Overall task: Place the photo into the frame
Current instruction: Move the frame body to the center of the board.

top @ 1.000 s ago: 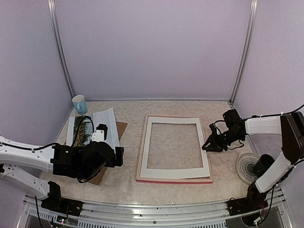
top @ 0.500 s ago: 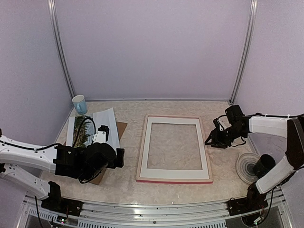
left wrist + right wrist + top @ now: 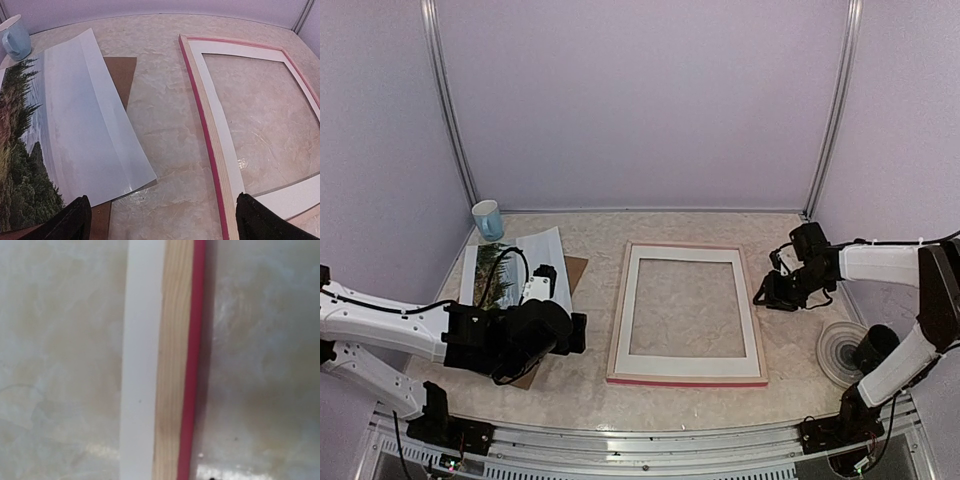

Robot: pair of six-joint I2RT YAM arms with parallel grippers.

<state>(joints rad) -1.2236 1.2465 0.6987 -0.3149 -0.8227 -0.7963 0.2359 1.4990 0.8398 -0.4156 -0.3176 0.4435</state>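
Over the last second the right tool point(image 3: 770, 294) has drawn back a little from the right rail of the frame point(image 3: 172, 365) towards 3 o'clock. It now sits just beside that rail, and no contact shows, while the frame looks much as it did, flat on the bench point(image 3: 590, 400) with its pale wood back up and the pink face down. The white mat point(image 3: 686, 366) lies inside it. The left arm has crept slightly towards 3 o'clock, its tool point(image 3: 167, 222) hovering low over the bench between the photo point(image 3: 25, 165) and the frame's left rail. I read this as the frame still being adjusted before the job turns to the print, which has not yet been picked up. The left tool's fingers stand wide apart at the two lower corners of the wrist view, with nothing between them and nothing touched. The right tool's fingers barely show in its own view and are only a dark lump from above, so I cannot tell how far apart they are. The photo lies face up at 9 o'clock of the frame, well apart from it, resting on the brown backing board point(image 3: 120, 75), with a blue cup point(image 3: 488, 219) beyond it at 12 o'clock.
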